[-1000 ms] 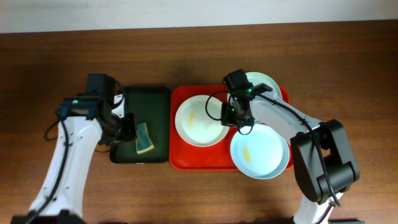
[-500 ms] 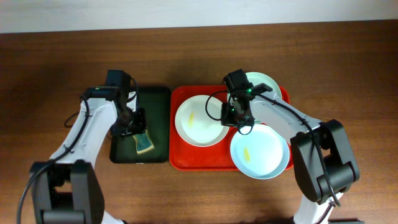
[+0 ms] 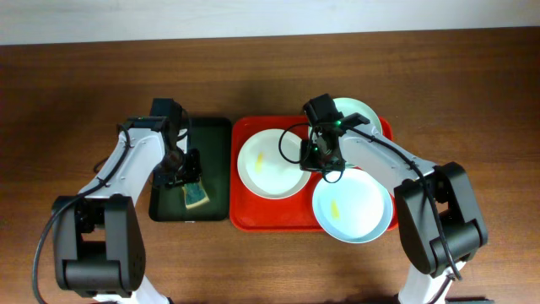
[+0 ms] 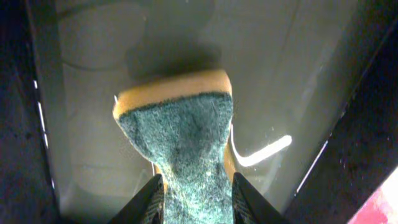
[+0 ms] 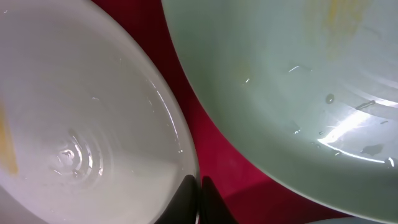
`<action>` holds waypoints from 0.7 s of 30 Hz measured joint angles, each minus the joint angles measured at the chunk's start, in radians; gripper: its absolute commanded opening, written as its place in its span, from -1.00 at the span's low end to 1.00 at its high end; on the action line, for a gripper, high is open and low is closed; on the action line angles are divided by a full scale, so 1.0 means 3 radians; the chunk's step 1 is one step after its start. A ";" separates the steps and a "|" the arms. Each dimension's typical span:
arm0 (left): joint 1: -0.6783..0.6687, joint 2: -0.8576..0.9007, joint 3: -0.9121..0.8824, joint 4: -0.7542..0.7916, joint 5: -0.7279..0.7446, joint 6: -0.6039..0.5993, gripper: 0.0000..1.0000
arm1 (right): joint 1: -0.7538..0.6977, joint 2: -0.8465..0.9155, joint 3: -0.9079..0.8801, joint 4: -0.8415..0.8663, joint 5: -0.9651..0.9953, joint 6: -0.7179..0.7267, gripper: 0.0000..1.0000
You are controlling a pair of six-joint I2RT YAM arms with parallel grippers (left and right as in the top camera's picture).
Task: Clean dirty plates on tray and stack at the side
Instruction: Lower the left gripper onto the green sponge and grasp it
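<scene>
Three plates lie on the red tray [image 3: 246, 219]: a white plate [image 3: 272, 163] at its left with a yellow smear, a mint plate [image 3: 353, 207] at the front right with a yellow smear, and another mint plate [image 3: 361, 111] at the back right, partly hidden by the arm. My right gripper [image 3: 314, 160] is shut on the white plate's [image 5: 81, 124] right rim, one finger on each side of the edge [image 5: 199, 193]. My left gripper [image 4: 196, 199] is closing on a yellow sponge with a green scouring face [image 4: 186, 137], over the dark green tray [image 3: 211, 135].
The dark green tray [image 4: 93, 93] lies directly left of the red tray, their long edges nearly touching. Brown tabletop surrounds both trays. In the right wrist view a strip of red tray floor [image 5: 249, 180] shows between the white plate and the back mint plate.
My left arm has come down over the green tray, its gripper now closing on the sponge. The right arm and the plates have not moved.
</scene>
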State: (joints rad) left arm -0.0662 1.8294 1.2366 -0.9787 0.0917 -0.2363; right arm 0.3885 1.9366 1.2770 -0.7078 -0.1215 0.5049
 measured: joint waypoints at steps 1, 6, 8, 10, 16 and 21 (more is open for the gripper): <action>-0.0001 0.0000 0.0000 0.0000 -0.0004 -0.0004 -0.33 | 0.0000 0.0000 0.0000 0.0001 0.0001 0.0001 -0.90; -0.0061 0.0000 -0.0009 0.0001 -0.0038 -0.0038 -0.36 | 0.0000 0.0000 0.0000 0.0000 0.0000 -0.0001 -0.91; -0.0122 0.0000 -0.0025 0.0004 -0.0113 -0.0066 -0.36 | 0.0000 0.0000 0.0000 0.0001 0.0000 0.0000 -0.91; -0.0167 0.0000 -0.0053 0.0013 -0.0187 -0.0100 -0.35 | 0.0000 0.0000 0.0000 0.0000 0.0001 0.0000 -0.91; -0.0174 0.0000 -0.0168 0.0132 -0.0285 -0.0154 -0.39 | 0.0000 0.0000 0.0000 0.0000 0.0000 0.0000 -0.90; -0.0174 0.0000 -0.0247 0.0233 -0.0308 -0.0175 -0.45 | 0.0000 0.0000 0.0000 0.0000 0.0000 0.0000 -0.91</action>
State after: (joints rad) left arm -0.1184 1.8294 1.1625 -0.9089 -0.0006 -0.2890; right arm 0.3885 1.9366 1.2770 -0.7078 -0.1215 0.5049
